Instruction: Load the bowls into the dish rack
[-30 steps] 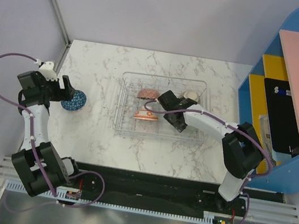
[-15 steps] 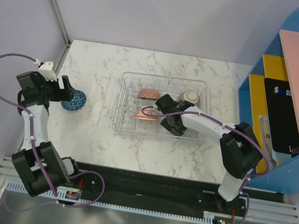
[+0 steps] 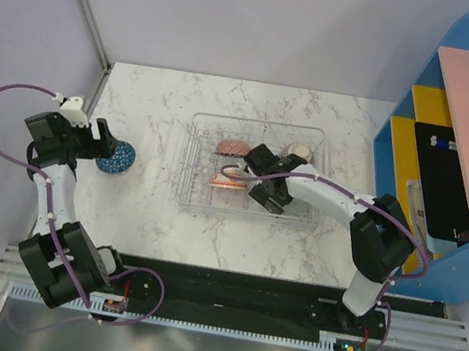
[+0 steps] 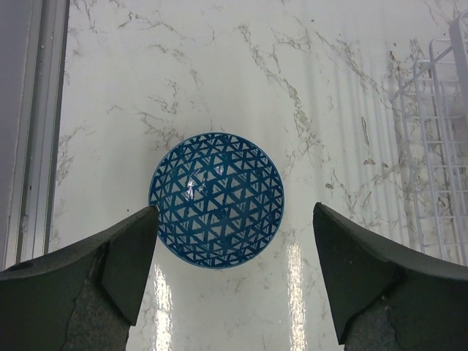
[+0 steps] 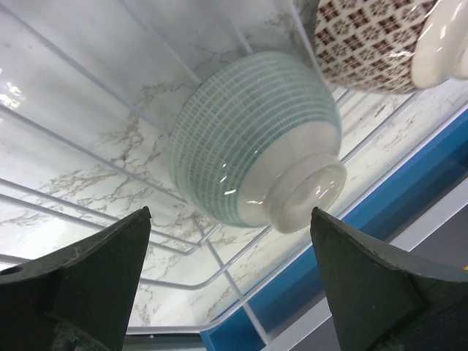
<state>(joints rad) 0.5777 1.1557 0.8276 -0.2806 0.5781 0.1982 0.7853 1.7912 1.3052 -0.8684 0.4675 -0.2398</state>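
A blue lattice bowl (image 4: 216, 199) sits upright on the marble table, left of the dish rack (image 3: 199, 197). My left gripper (image 4: 235, 212) hangs above this blue bowl (image 3: 117, 157), open, with a fingertip on each side of its near rim. Inside the rack (image 5: 212, 248) a pale green bowl (image 5: 248, 146) lies on its side, foot towards the camera, beside a beige lattice bowl (image 5: 373, 44). My right gripper (image 5: 228, 213) is open, its fingers apart from the green bowl. The top view shows the right gripper (image 3: 265, 183) over the rack, next to a red-orange bowl (image 3: 224, 181) and a red-patterned bowl (image 3: 232, 147).
A blue shelf unit (image 3: 450, 176) with boxes and a black item stands right of the table. A metal rail (image 4: 33, 110) runs along the table's left edge. The rack's white ribs (image 4: 439, 146) show at the right of the left wrist view.
My right gripper's jaws have spread wider and let go of the pale green bowl in the rack. The left arm and the blue bowl have stayed still.
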